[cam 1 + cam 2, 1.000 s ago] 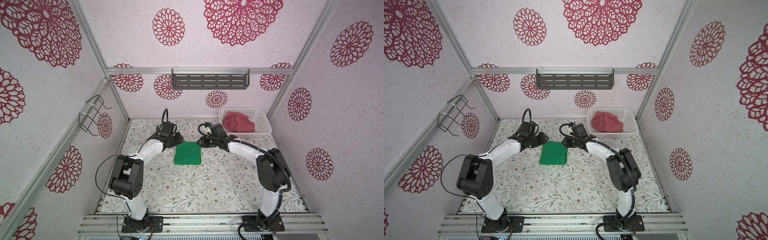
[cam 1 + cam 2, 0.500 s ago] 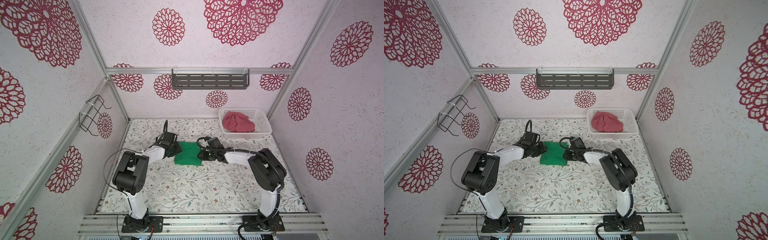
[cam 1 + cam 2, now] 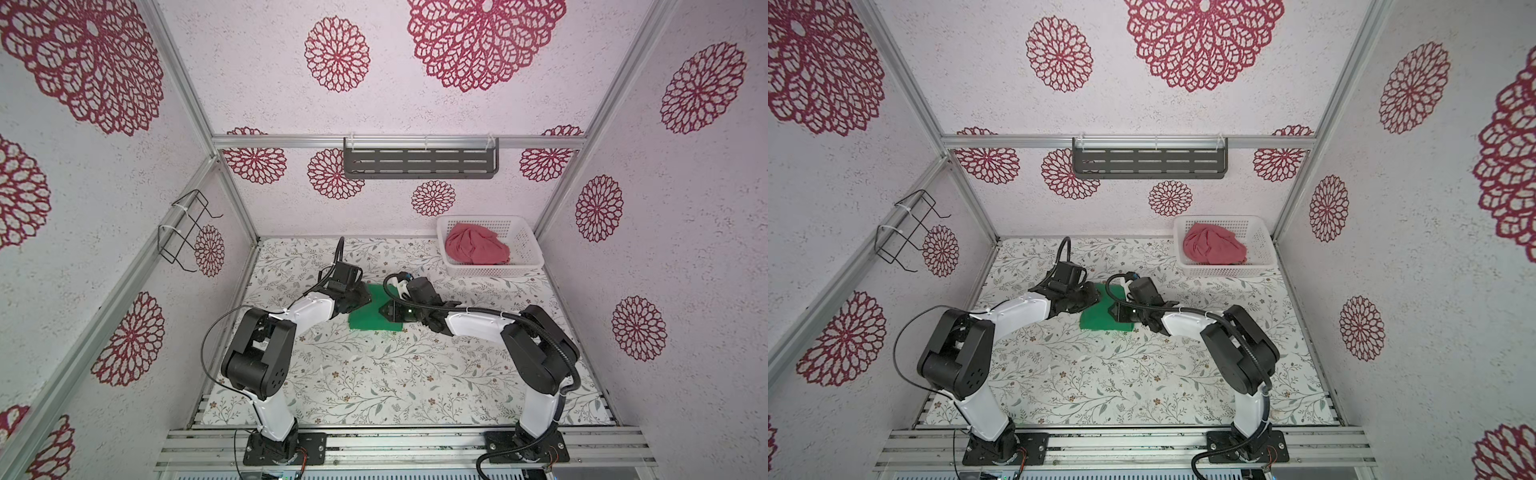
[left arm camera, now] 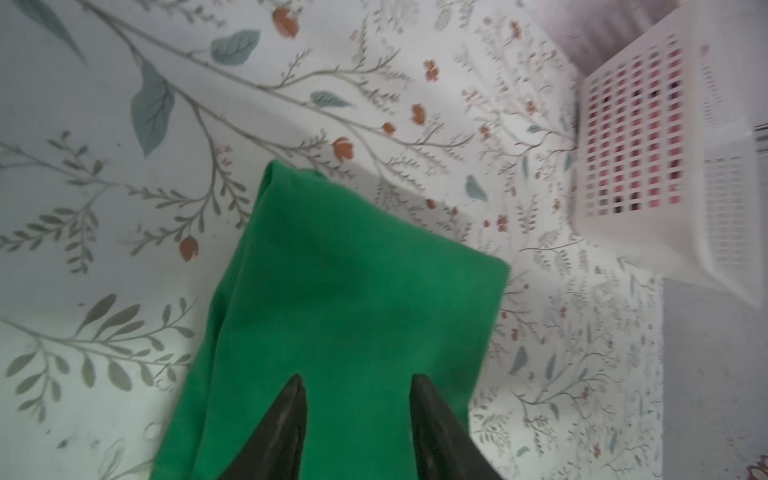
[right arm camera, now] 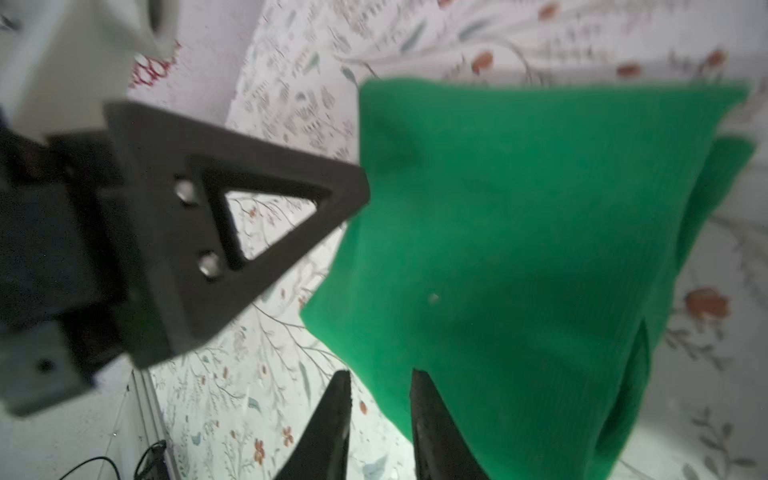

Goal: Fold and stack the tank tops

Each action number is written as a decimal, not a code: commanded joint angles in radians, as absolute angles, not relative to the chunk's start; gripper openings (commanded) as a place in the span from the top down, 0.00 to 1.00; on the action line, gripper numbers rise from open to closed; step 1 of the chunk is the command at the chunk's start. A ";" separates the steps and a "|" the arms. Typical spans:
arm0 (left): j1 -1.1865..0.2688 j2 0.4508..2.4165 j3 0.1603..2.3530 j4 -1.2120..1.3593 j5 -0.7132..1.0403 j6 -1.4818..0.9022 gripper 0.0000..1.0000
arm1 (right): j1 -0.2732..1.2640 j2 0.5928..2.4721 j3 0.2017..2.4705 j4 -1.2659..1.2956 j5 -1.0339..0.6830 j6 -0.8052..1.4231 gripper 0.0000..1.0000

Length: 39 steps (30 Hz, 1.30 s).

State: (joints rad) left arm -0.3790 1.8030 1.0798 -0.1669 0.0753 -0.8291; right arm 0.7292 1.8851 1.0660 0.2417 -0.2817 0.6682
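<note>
Eyes on green top [image 3: 370,321], folded flat mid-tabletop [image 3: 374,374]. Left end effector [image 4: 357,380] apart, low over its left side. Right end effector [image 5: 380,374] narrowly apart at its right edge, nothing pinched. Could snag a layer on lifting and drag the fold open. Red top [image 3: 476,249] far right, bunched in basket [image 3: 490,272], not yet folded.

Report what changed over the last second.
The left gripper and the right gripper drew back from the green tank top's far edge toward the robot's base. They are now over its sides, jaws apart, gripping nothing. It stayed folded in place; the red tank top stayed in the basket.
</note>
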 commanded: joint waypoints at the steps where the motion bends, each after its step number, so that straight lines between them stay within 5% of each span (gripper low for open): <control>1: -0.371 1.814 1.078 -0.158 0.043 -0.834 0.55 | 0.709 1.898 1.024 0.303 -0.267 0.724 0.72; 10: -0.440 1.736 1.241 -0.414 -0.075 -0.733 0.46 | 0.662 1.676 1.091 0.022 -0.158 0.528 0.53; 20: -0.578 1.915 1.442 -0.693 -0.140 -0.654 0.47 | 0.499 1.428 0.975 -0.188 -0.026 0.398 0.32; 29: -0.550 2.082 1.503 -0.805 -0.163 -0.556 0.51 | 0.439 1.371 0.923 -0.179 -0.055 0.378 0.27; 39: -0.316 2.104 1.525 -0.872 -0.261 -0.363 0.52 | 0.386 1.330 0.887 -0.179 -0.069 0.349 0.27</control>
State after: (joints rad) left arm -0.3931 2.0727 1.5089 -0.8143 -0.1822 -0.4576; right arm 0.4091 1.3754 0.8848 -0.1856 -0.0586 0.3824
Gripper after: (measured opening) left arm 0.477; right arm 0.729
